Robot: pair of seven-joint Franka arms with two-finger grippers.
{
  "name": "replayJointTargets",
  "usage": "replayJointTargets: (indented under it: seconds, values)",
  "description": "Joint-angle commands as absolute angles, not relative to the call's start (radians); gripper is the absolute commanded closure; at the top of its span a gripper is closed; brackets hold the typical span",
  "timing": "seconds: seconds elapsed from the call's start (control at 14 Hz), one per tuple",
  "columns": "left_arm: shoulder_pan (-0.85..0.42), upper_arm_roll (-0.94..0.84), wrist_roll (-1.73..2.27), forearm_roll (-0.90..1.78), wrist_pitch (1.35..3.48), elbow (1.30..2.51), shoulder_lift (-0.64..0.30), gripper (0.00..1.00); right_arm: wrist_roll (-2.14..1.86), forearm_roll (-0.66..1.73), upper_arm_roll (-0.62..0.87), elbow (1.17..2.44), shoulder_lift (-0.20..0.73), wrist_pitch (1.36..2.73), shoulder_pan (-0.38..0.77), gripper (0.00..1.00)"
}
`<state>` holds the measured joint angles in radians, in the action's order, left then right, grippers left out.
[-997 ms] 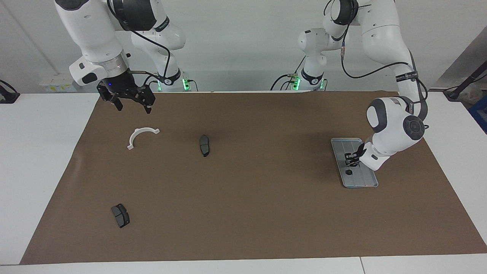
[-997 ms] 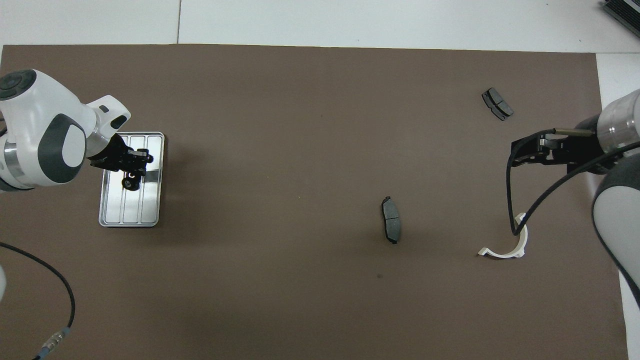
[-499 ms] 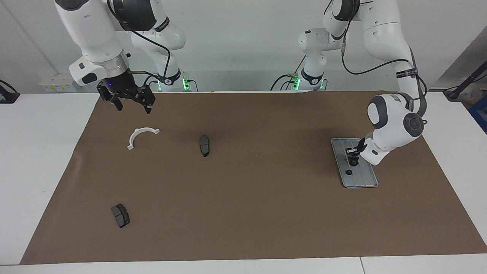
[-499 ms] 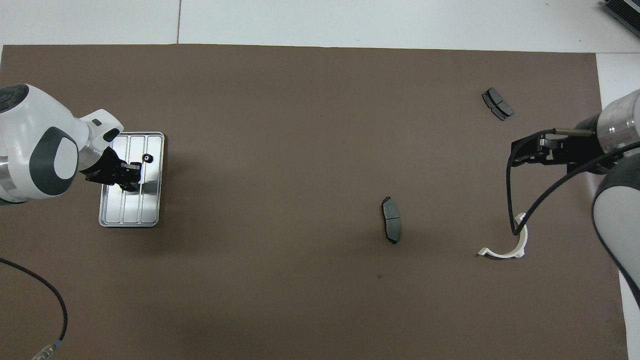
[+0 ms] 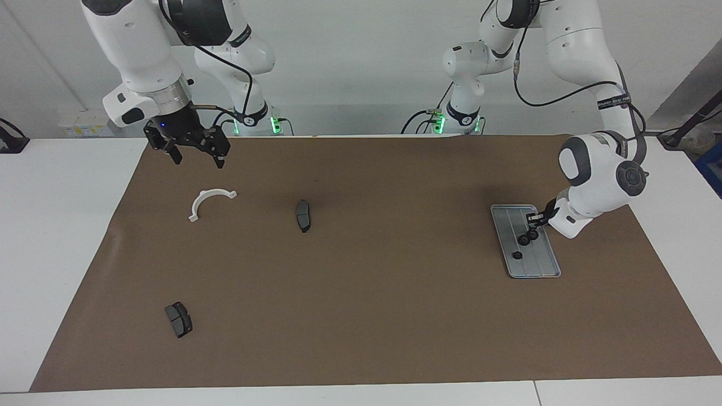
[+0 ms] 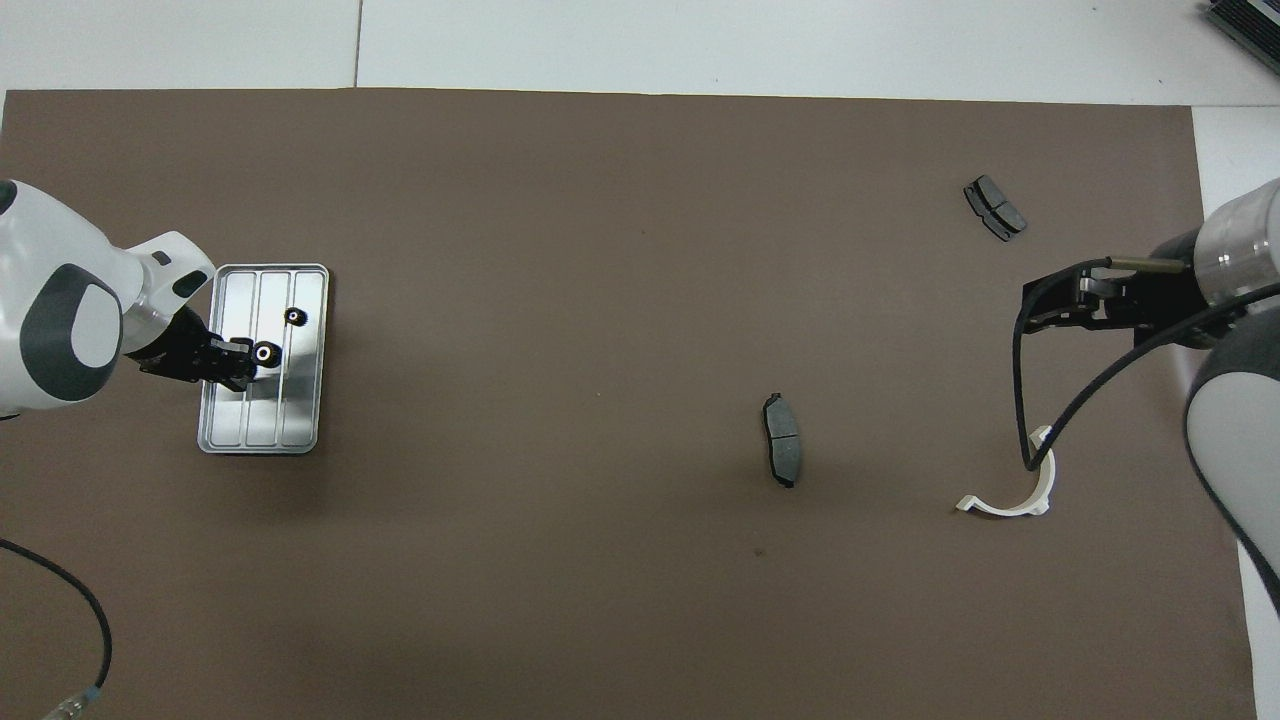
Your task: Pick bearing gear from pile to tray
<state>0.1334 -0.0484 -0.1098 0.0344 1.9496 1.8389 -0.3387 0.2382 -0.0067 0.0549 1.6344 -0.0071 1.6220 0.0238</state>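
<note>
The silver tray lies on the brown mat toward the left arm's end of the table. Two small black bearing gears lie in it: one farther from the robots, the other mid-tray. My left gripper is shut, low over the tray's edge, its tips right beside the mid-tray gear; I cannot tell if they touch. My right gripper hangs open and holds nothing, above the mat near the white bracket.
One dark brake pad lies mid-mat. The second lies farthest from the robots at the right arm's end. A black cable of the right arm hangs over the bracket in the overhead view.
My left gripper has drawn back from over the tray's middle to its edge toward the left arm's end. The gear it covered now shows in the tray. The right arm has not moved.
</note>
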Motion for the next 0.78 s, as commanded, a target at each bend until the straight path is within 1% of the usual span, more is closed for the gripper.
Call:
replayJointTargets:
  seconds: [0.0,0.07,0.14,0.21,0.28,0.36,0.43,0.5,0.57,0.71]
  values:
    - [0.130,-0.051,-0.114,0.015,1.887,1.742,-0.319,0.95,0.210,0.012,0.057,1.640,-0.021,1.611,0.015,0.00]
    - [0.127,-0.052,-0.109,0.017,1.864,1.697,-0.316,0.94,0.210,0.012,0.057,1.640,-0.021,1.611,0.015,0.00]
    - [0.121,-0.052,-0.107,0.017,1.833,1.651,-0.311,0.87,0.210,0.012,0.057,1.640,-0.021,1.611,0.015,0.00]
    - [0.118,-0.052,-0.106,0.017,1.798,1.611,-0.307,0.82,0.210,0.012,0.055,1.640,-0.021,1.611,0.015,0.00]
    - [0.117,-0.055,-0.106,0.017,1.764,1.574,-0.299,0.70,0.210,0.012,0.057,1.640,-0.021,1.612,0.015,0.00]
    - [0.115,-0.060,-0.104,0.020,1.738,1.550,-0.284,0.38,0.210,0.012,0.055,1.640,-0.021,1.611,0.014,0.00]
    - [0.115,-0.066,-0.103,0.021,1.729,1.546,-0.264,0.26,0.210,0.012,0.057,1.640,-0.021,1.611,0.015,0.00]
    - [0.114,-0.067,-0.101,0.023,1.727,1.545,-0.243,0.05,0.210,0.012,0.057,1.640,-0.021,1.611,0.015,0.00]
    - [0.098,-0.069,-0.101,0.025,1.726,1.546,-0.220,0.00,0.210,0.012,0.055,1.640,-0.021,1.611,0.015,0.00]
    - [0.087,-0.067,-0.100,0.023,1.675,1.554,-0.163,0.00,0.210,0.012,0.057,1.640,-0.021,1.611,0.015,0.00]
